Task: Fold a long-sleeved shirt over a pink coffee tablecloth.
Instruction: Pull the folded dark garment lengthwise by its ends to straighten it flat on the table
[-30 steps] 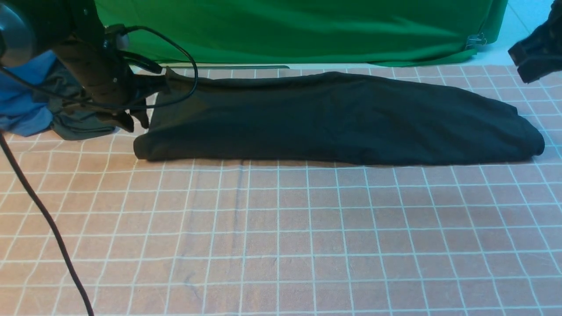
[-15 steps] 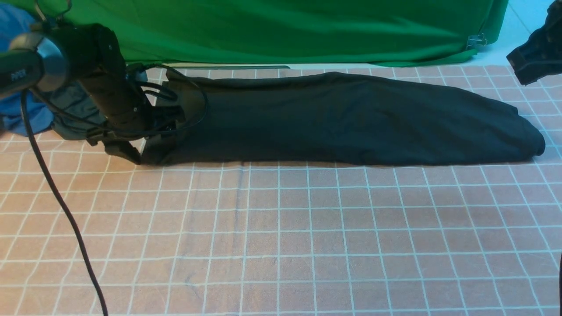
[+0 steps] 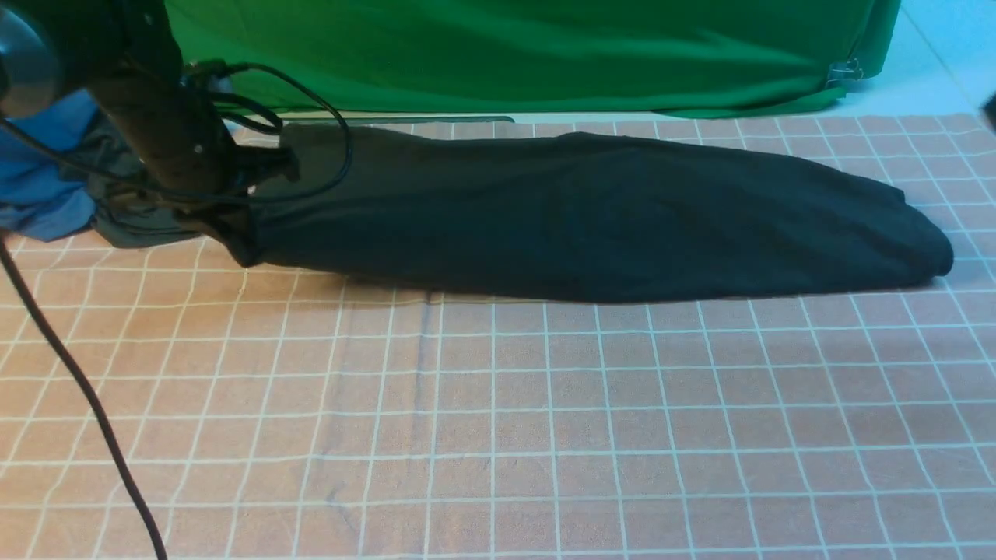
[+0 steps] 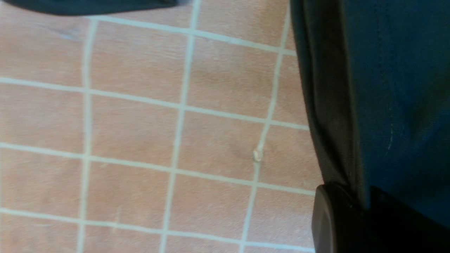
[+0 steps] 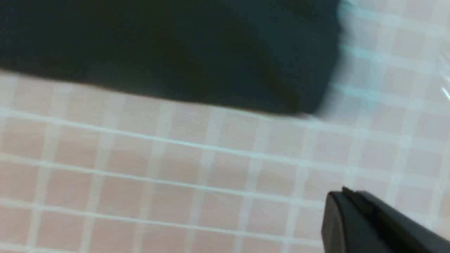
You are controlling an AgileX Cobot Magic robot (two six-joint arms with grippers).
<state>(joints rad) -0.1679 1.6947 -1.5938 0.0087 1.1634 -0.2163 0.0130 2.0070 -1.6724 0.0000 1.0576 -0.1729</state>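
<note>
The long-sleeved shirt (image 3: 591,210) lies folded into a long black band across the far half of the pink coffee tablecloth (image 3: 498,420); its print is hidden. My left gripper (image 3: 233,233) is shut on the band's left end, which hangs slightly raised. In the left wrist view the black shirt (image 4: 397,88) runs out from between the shut fingers of the left gripper (image 4: 364,203), above the tablecloth (image 4: 140,133). My right gripper (image 5: 348,195) is shut on nothing, hovering over the tablecloth (image 5: 175,175) near the blurred shirt (image 5: 175,49). It is outside the front view.
A plain green cloth (image 3: 506,54) hangs along the back, held by a clip (image 3: 844,72). A blue garment (image 3: 39,187) and a dark grey-green garment (image 3: 132,225) lie bunched at the far left. The left arm's cable (image 3: 78,389) trails across the near left.
My left gripper dipped to the shirt's left near corner, shut on it and raised it, so the near edge now slants. My right gripper has moved out of the front view.
</note>
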